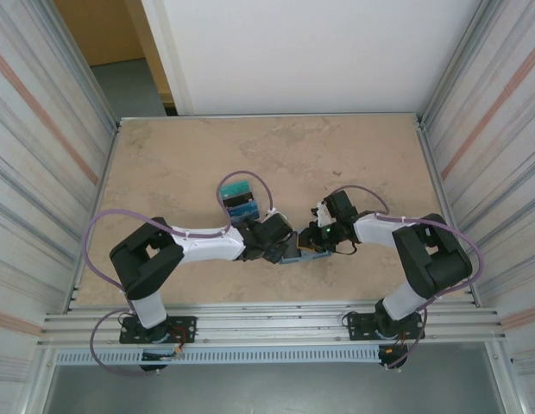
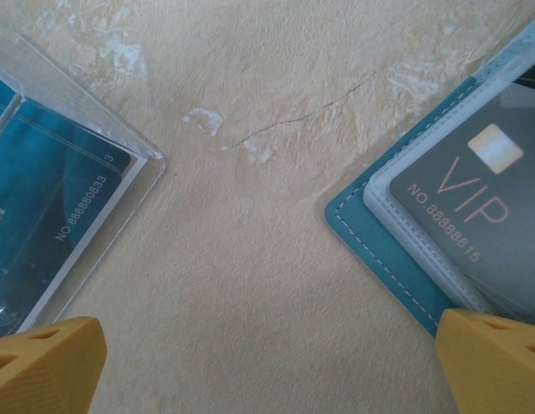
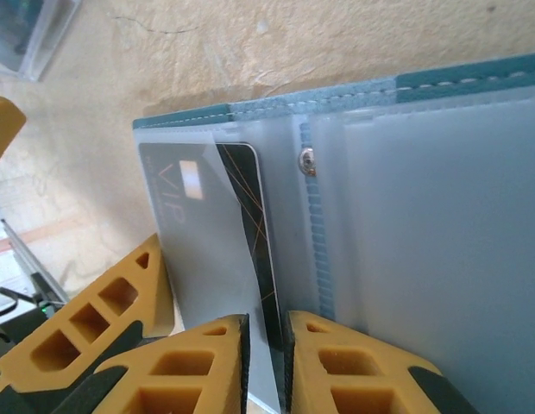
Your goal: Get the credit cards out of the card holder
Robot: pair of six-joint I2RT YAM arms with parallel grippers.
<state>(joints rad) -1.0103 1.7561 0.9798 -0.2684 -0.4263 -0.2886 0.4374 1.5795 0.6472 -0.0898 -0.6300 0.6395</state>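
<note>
Right pincer [image 3: 266, 362] is closing on the black VIP card [image 3: 250, 224], likely stiff and slick, at its exposed edge outside the soft card holder [image 3: 440, 259]; left pincer [image 2: 267, 362] gapes.

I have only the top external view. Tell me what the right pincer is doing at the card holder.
Observer: Right wrist view: the right pincer is closing on the edge of the black VIP card, which sits partly under a frosted sleeve of the card holder.
Operator: Now report the left pincer.
Observer: Left wrist view: the left pincer is wide open over bare table, with the card holder's corner by one fingertip.
Operator: Read me that card's number.
Observer: NO.88888815, printed below VIP.
</note>
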